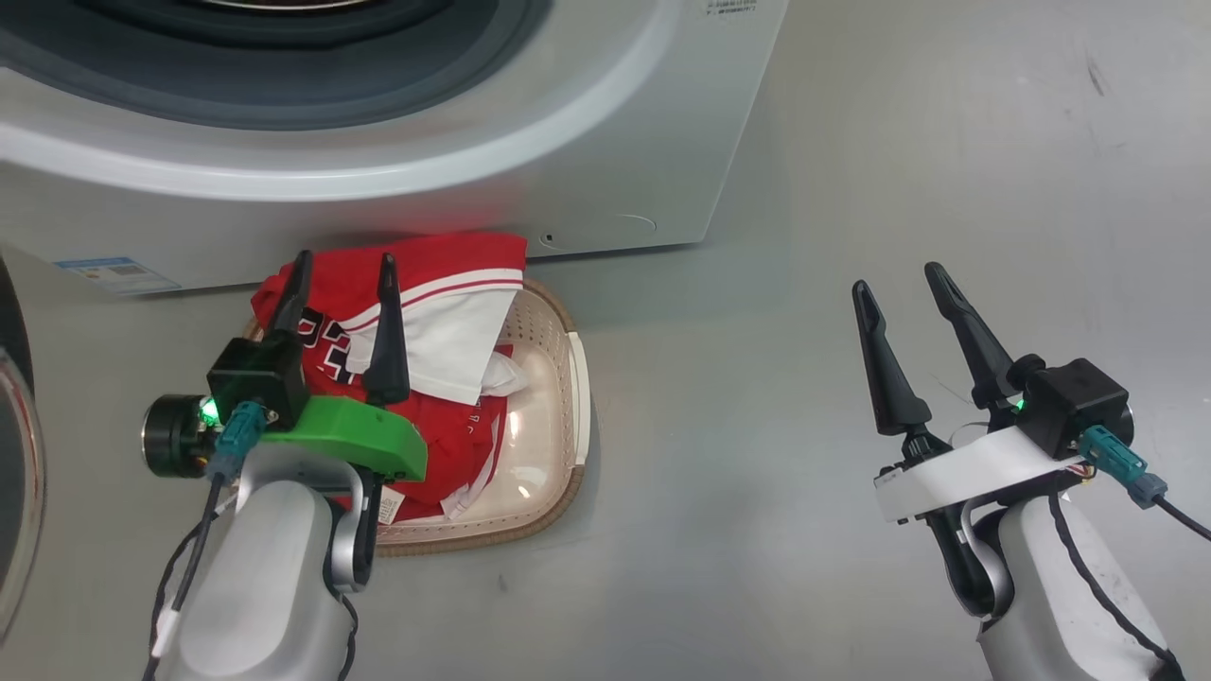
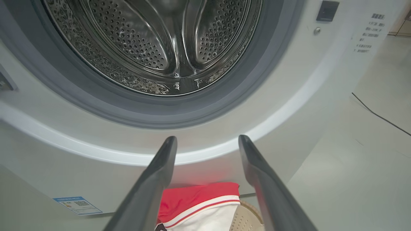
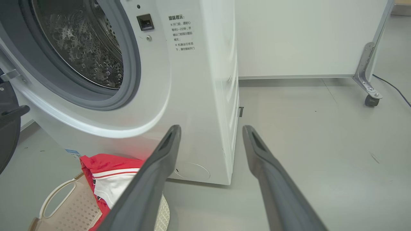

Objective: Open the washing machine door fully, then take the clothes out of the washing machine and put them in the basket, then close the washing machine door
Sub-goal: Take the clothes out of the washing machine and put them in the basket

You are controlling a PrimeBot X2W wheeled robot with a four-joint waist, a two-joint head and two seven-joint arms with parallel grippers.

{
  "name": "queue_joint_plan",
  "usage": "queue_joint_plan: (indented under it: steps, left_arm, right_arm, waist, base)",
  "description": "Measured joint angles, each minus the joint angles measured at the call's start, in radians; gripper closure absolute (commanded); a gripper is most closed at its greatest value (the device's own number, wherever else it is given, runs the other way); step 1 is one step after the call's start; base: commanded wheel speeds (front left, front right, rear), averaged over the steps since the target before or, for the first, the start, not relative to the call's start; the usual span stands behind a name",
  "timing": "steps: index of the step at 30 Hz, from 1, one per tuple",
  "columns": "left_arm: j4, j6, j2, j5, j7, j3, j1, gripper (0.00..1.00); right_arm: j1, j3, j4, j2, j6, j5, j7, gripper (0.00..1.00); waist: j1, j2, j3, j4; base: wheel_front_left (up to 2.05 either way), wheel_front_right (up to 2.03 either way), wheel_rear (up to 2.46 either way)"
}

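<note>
We see the washing machine door [image 3: 8, 134] swung open at far left. Left tool [image 1: 344, 255] hangs over the clothes [image 1: 445, 312], fingers spread, gripping nothing. The clothes lie heaped in the basket [image 1: 553, 397] on the floor, just in front of the washing machine [image 1: 605, 170], with red fabric spilling over the basket's back rim. The drum [image 2: 154, 48] shows bare steel. Right tool [image 1: 896, 275] sits well right of the basket over the floor, fingers apart, holding nothing.
</note>
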Motion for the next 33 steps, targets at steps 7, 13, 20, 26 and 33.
queue_joint_plan:
  steps: [7,13,20,26,33]
  left_arm:
    - [-0.058,0.005,0.000,0.035,0.000,-0.002,0.077,0.00]
    - [-0.094,0.007,0.001,0.049,0.000,-0.001,0.143,0.00]
    - [-0.121,0.007,0.002,0.066,0.000,-0.001,0.211,0.00]
    - [-0.143,0.008,0.004,0.070,0.000,0.002,0.255,0.00]
    - [-0.164,0.009,0.006,0.070,0.000,0.005,0.286,0.00]
  right_arm:
    - [0.042,-0.017,0.005,0.004,0.000,-0.005,0.000,0.00]
    - [0.072,-0.016,0.013,0.010,0.000,-0.006,0.000,0.00]
    - [0.113,-0.012,0.017,0.015,0.000,-0.007,0.000,0.00]
    - [0.139,-0.004,0.019,0.017,0.000,-0.007,0.000,0.00]
    - [0.143,-0.001,0.016,0.020,0.000,-0.016,0.000,0.00]
  waist:
    - [0.0000,0.0000,-0.047,0.002]
    - [0.0000,0.0000,-0.086,0.003]
    - [0.0000,0.0000,-0.131,0.002]
    - [0.0000,0.0000,-0.161,0.003]
    - [0.0000,0.0000,-0.172,0.002]
  base:
    - [0.00,0.00,0.00]
    - [0.00,0.00,0.00]
    - [0.00,0.00,0.00]
    - [0.00,0.00,0.00]
    - [0.00,0.00,0.00]
